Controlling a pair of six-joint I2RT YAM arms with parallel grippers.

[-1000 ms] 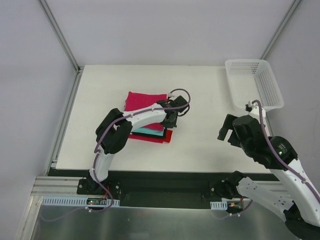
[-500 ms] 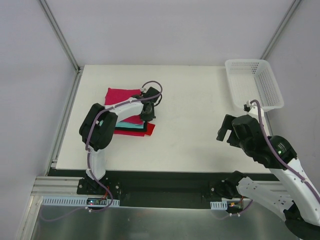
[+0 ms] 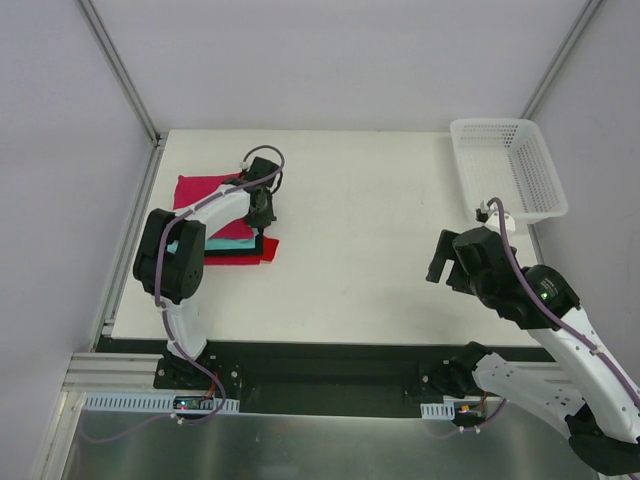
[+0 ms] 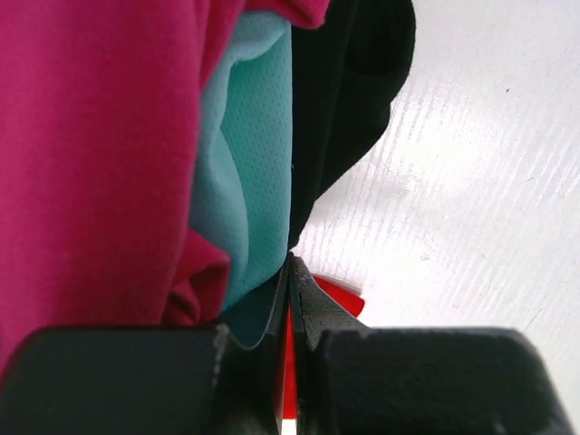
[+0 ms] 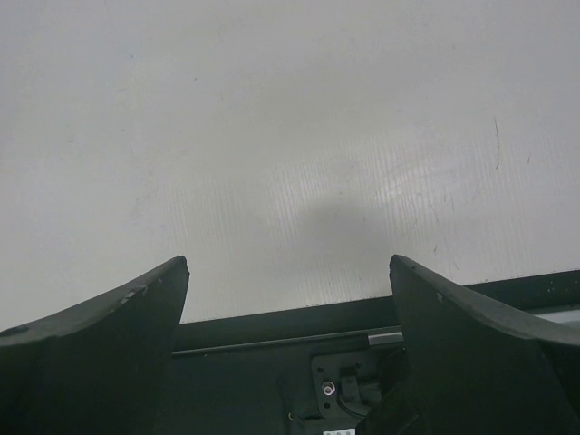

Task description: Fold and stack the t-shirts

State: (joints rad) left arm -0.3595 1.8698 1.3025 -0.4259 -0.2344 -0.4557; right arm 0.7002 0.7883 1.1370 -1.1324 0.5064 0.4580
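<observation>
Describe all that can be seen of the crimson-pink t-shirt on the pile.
The crimson-pink t-shirt is plain soft cloth, folded to a rough rectangle with rounded edges. It lies flat on top of the pile at the far left of the table, directly over the teal t-shirt. The left arm reaches across it and hides part. The left gripper, shut, is at the pile's right edge; whether it touches the pink cloth cannot be told.

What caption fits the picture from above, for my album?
Shut left fingers sit at the edge of the stacked t-shirts while open right fingers hover over the white table.
</observation>
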